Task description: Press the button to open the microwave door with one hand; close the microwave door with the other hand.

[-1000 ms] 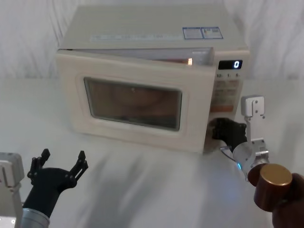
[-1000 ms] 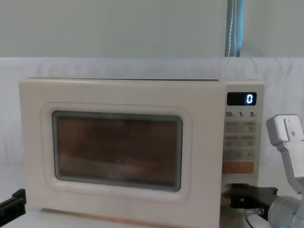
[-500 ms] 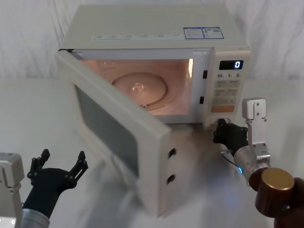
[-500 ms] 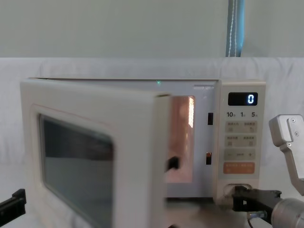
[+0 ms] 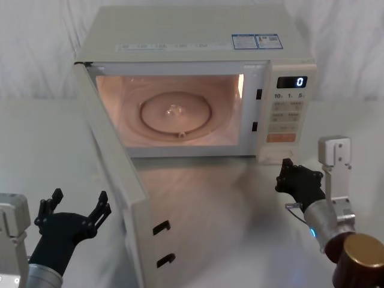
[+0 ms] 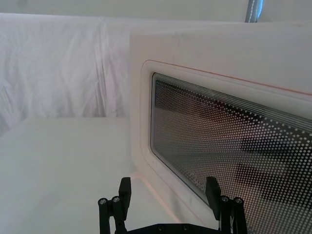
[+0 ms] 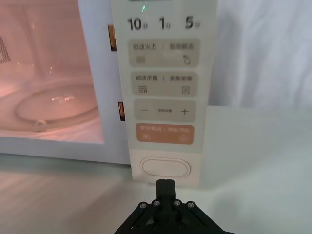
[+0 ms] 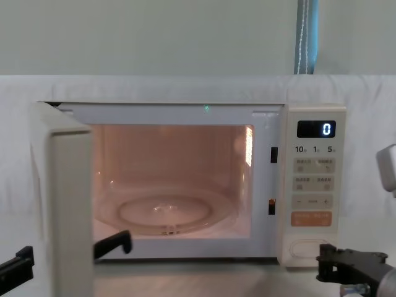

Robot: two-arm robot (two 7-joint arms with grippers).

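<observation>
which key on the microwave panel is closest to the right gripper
The wide blank cream button at the panel's bottom, directly ahead of the shut right gripper. The orange key sits above it.

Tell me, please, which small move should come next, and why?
Probably the left gripper should reach toward the outer face of the microwave door to push it shut. The door stands wide open, the button is already released, and the right gripper sits back from the panel.
</observation>
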